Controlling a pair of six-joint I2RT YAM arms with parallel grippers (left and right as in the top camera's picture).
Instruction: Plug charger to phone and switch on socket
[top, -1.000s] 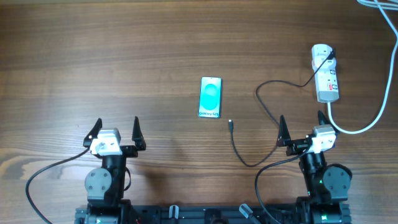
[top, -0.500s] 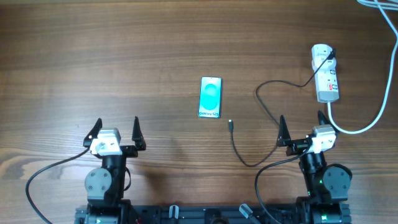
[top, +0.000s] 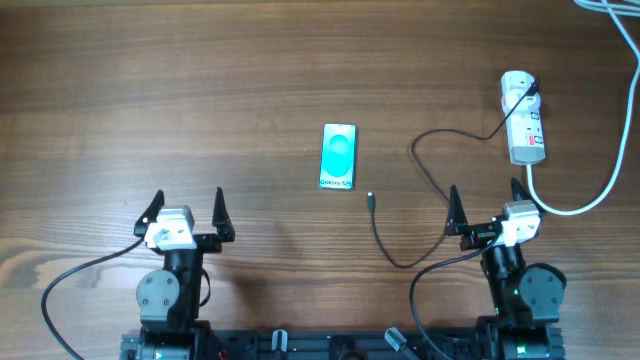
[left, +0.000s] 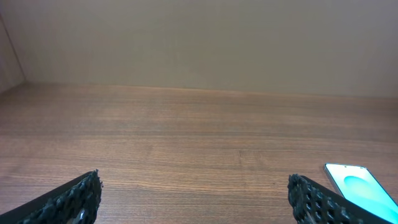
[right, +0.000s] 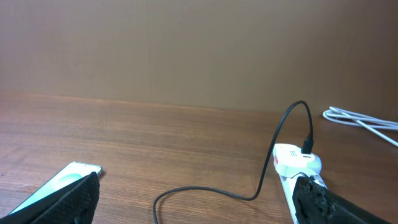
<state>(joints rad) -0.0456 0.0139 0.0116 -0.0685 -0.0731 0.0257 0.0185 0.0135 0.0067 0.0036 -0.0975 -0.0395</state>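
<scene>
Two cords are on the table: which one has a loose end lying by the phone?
The thin black cable: its small metal tip lies free beside the phone. The thick white cord runs from the power strip off the picture's edge.

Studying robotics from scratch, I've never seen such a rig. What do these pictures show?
Two robot arms at a table, each ending in a two-fingered pincer. One picture looks down from above; the other two come from wrist cameras, so the dark shapes at their bottom corners are fingers. The left pincer and right pincer are open and hold nothing. On the table lie a phone, a white socket with its cord, and a black charger plugged into it, its free end near the phone, not in it.
</scene>
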